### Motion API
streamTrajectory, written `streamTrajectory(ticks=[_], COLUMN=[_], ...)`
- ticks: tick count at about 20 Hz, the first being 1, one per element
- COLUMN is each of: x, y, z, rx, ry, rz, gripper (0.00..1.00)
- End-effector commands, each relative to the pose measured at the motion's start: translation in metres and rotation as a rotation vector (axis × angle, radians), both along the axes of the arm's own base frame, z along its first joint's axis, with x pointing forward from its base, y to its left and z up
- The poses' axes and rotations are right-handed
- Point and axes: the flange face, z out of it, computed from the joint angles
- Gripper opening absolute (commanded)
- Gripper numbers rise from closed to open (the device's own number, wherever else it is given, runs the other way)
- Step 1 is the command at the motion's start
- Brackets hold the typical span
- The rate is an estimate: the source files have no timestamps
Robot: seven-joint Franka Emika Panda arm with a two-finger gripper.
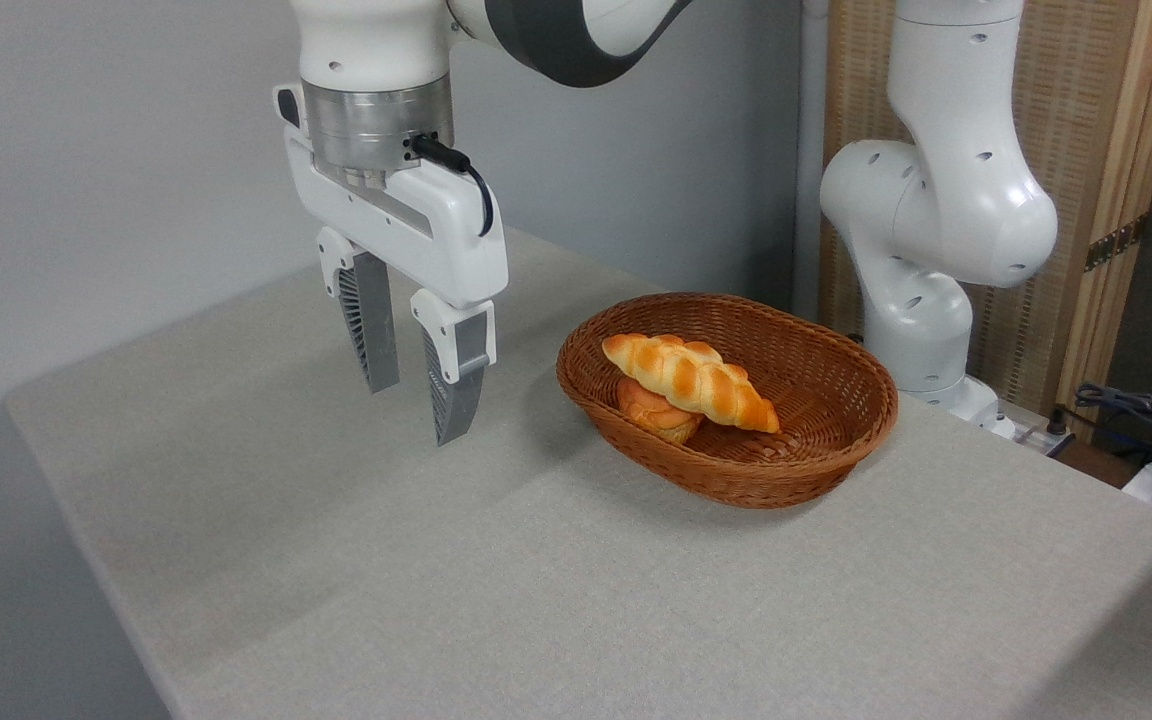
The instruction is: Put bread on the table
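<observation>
Resting slantwise in the basket (836, 420), right of the frame's centre, the bread (693, 381) lies on top of a round bun (652, 410), its pale end toward the upper left and its darker tip toward the lower right. The gripper (421, 385) hangs left of centre above the table (536, 600), pointing down, its jaws fully open and holding nothing.

Several things could spoil the pick, as I judge it. The loaf sits propped on the bun, so a push from one finger may roll it off or tip it deeper against the wicker. If the jaws close across its length and not its width, they may be too narrow to span it. The near rim of the basket stands between gripper and loaf, so a low sideways approach could catch a finger (456, 395) on the wicker and drag the light basket along. Closing too deep could also pinch the bun with the loaf.

Open room is generous. Bare cloth spreads across the left and the whole lower part of the frame. The table's edge runs down the left side, and its back edge passes behind the gripper, so a set-down toward lower centre stays well clear of both. The arm's base (921, 330) crowds the upper right, just behind the basket.
</observation>
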Motion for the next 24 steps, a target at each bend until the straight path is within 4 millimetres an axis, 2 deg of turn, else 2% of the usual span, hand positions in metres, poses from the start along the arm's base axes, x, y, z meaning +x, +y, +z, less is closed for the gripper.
streamTrajectory(ticks=[1,24], x=[0.001,-0.001], y=[0.001,-0.008], z=[0.002,-0.008], rx=[0.006,0.002], ry=[0.011,0.044], rz=[-0.019,-0.04], gripper=[1.0,1.0])
